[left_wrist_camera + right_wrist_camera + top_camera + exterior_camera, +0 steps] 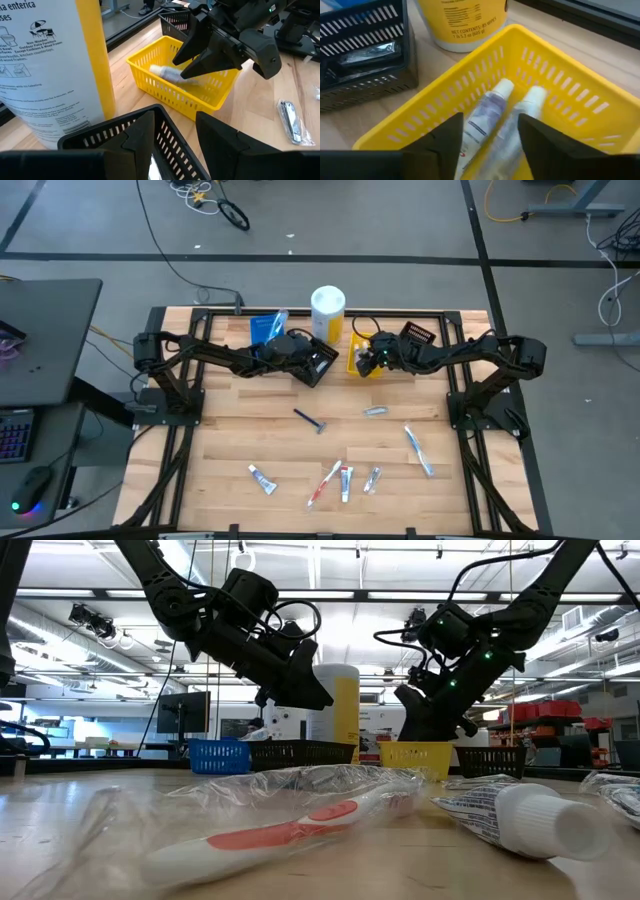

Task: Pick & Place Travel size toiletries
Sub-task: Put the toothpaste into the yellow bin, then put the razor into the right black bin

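Toiletries: two tubes (487,117) lay in yellow bin (570,105) under right hand (487,131), fingers parted, empty. Left hand (172,132) open, empty, over black bin (100,137). Others lay on near counter (220,440). Best: lift right hand clear before reaching near.

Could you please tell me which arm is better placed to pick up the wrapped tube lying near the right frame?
Probably the right: its open pincer over the yellow bin sits closer to the wrapped tube than the left pincer.
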Controlling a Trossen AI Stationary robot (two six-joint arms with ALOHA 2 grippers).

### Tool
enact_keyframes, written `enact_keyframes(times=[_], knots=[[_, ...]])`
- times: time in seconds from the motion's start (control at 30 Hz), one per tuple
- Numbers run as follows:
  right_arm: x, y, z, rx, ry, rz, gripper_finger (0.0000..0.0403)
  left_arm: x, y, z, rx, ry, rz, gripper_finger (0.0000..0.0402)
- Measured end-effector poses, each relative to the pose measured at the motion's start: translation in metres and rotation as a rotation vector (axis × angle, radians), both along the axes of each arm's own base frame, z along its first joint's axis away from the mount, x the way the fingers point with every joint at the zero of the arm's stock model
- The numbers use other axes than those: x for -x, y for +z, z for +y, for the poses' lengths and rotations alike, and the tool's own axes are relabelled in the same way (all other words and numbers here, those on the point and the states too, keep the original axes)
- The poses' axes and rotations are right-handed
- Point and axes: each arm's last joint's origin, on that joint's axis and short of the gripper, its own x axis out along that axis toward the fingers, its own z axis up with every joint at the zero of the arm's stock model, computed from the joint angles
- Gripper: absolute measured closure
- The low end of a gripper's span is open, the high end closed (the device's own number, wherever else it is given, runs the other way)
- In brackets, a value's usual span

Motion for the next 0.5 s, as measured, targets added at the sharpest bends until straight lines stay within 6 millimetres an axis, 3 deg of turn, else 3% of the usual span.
enact_keyframes(times=[0.17,0.37,0.5], knots=[[-0.0002,-0.0001,0.0004,-0.009,0.01,-0.004,0.0163,0.0,0.0,0.0,0.0,0.0,0.0,0.0249],[-0.0025,-0.0005,0.0051,-0.06,0.096,-0.02,0.0167,0.0,0.0,0.0,0.0,0.0,0.0,0.0249],[-0.0048,0.0014,0.0073,0.069,0.123,0.035,0.0173,0.0,0.0,0.0,0.0,0.0,0.0,0.0249]])
